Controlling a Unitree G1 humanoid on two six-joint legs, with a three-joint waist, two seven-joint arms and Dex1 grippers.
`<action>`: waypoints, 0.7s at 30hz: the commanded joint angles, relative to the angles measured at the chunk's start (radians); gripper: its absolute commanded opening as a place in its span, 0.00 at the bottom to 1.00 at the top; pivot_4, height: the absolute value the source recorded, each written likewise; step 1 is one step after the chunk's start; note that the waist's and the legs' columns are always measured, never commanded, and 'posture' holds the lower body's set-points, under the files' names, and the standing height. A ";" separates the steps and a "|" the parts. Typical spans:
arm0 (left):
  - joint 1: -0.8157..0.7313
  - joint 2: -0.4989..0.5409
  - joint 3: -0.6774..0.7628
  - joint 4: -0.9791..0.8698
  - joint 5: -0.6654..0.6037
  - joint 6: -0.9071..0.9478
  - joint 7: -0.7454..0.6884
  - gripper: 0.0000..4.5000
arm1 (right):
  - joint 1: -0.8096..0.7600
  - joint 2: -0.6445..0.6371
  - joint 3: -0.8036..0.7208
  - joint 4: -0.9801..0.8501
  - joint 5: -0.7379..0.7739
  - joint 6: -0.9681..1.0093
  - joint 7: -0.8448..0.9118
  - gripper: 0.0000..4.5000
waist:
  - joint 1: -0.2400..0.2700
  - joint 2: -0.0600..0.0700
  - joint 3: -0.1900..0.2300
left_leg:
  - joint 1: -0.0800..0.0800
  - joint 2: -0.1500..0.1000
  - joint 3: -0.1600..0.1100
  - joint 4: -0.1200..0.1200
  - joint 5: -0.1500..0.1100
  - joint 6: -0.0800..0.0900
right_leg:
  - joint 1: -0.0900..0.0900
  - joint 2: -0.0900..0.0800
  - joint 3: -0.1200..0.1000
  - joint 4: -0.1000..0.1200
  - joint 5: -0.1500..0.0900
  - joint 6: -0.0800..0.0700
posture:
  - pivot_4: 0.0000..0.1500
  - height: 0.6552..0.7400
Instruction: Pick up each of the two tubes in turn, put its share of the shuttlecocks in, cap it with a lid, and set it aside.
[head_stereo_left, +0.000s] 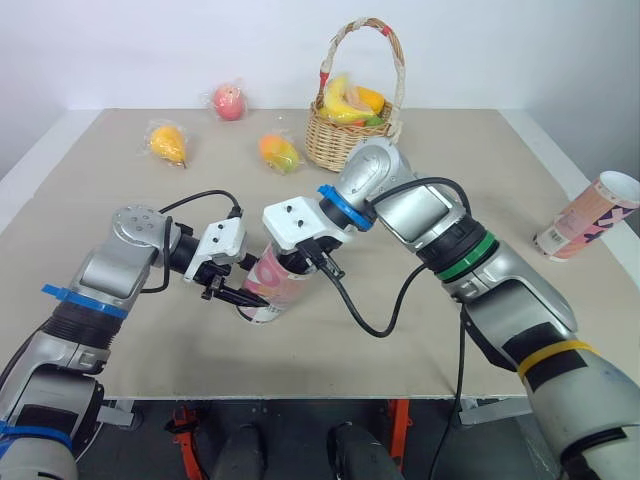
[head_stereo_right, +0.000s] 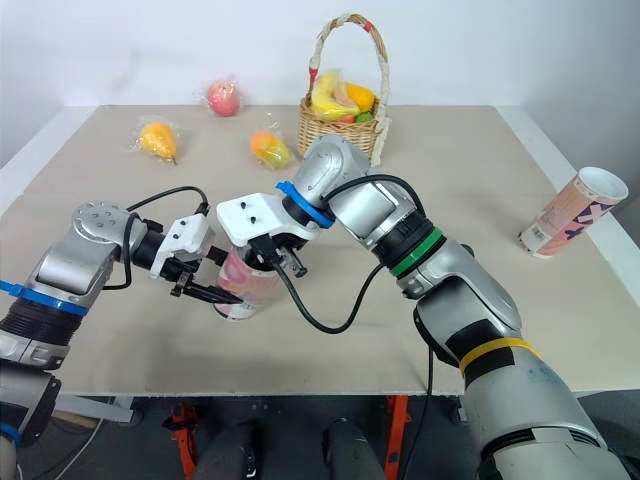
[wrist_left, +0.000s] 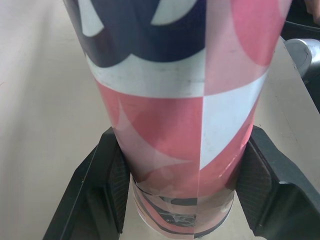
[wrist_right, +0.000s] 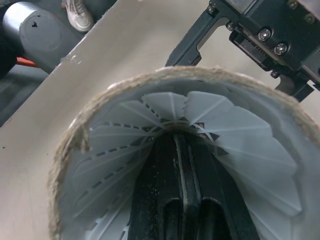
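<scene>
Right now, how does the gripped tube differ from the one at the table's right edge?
Held tube is clamped by the left gripper mid-table; spare tube lies loose on its side. Held tube has a shuttlecock and the right gripper in its mouth; spare tube's mouth is open, untouched. Both pink-patterned, uncapped.

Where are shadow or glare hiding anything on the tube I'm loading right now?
Left eye view: even light, only a soft shadow on the table beside the tube; no glare. Left wrist view: mild sheen low on the tube, between the left gripper's fingers. Right wrist view: the right gripper's shut black fingers sink into shade among the white shuttlecock feathers.
</scene>
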 joint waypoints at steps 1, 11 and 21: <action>-0.022 0.011 0.030 -0.006 -0.001 0.002 0.023 0.56 | 0.020 0.068 0.046 0.056 -0.028 0.012 0.040 0.01 | 0.000 0.000 -0.001 | 0.000 0.000 0.000 0.000 0.000 0.000 | 0.000 0.000 0.000 0.000 0.000 0.000 | 1.00 1.00; -0.027 0.010 0.035 -0.012 -0.003 0.014 0.020 0.56 | -0.024 0.084 -0.049 0.130 -0.010 0.055 0.047 0.01 | -0.005 -0.001 -0.002 | 0.016 0.004 0.000 -0.003 0.000 0.000 | 0.011 0.004 -0.001 0.003 -0.001 -0.007 | 1.00 1.00; -0.025 0.008 0.036 -0.028 -0.016 0.030 0.027 0.56 | -0.108 -0.216 -0.056 0.009 0.293 0.128 0.047 0.01 | 0.003 -0.001 -0.001 | -0.001 0.000 -0.001 -0.002 0.001 -0.001 | -0.003 0.000 -0.001 0.005 0.000 -0.008 | 1.00 1.00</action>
